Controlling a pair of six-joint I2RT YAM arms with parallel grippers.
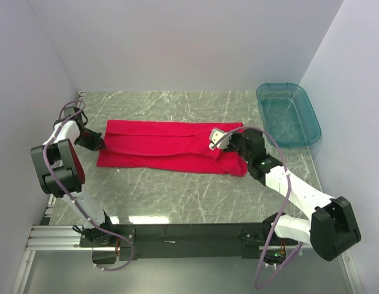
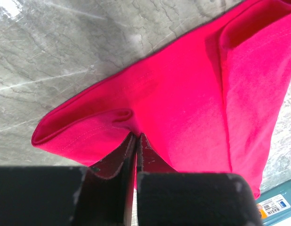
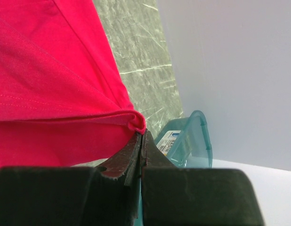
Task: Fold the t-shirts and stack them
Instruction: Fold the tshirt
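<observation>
Left gripper (image 2: 135,141): jaws pinched nearly together on the hem at the left end of the t-shirt (image 1: 165,144).
Right gripper (image 3: 141,136): clenched on a folded corner at its right end.
T-shirt: red, a long folded band lying across mid-table (image 1: 177,190), between both grippers.
Tub (image 1: 289,113): teal, far right corner, apart from the cloth.

Red t-shirt (image 1: 171,146): soft cloth, matt, fine knit, stitched hems. Table (image 1: 177,196): grey marble-look top with white veins, smooth, faint sheen toward 6 o'clock. Tub (image 1: 289,113) at 2 o'clock: teal see-through plastic, glossy, with a printed label (image 3: 167,140). Left gripper (image 2: 137,137): matt black, scuffed, rough edges. Rail (image 1: 54,236) at 7 o'clock: bare silvery metal. Walls (image 1: 195,43): plain matt white.
</observation>
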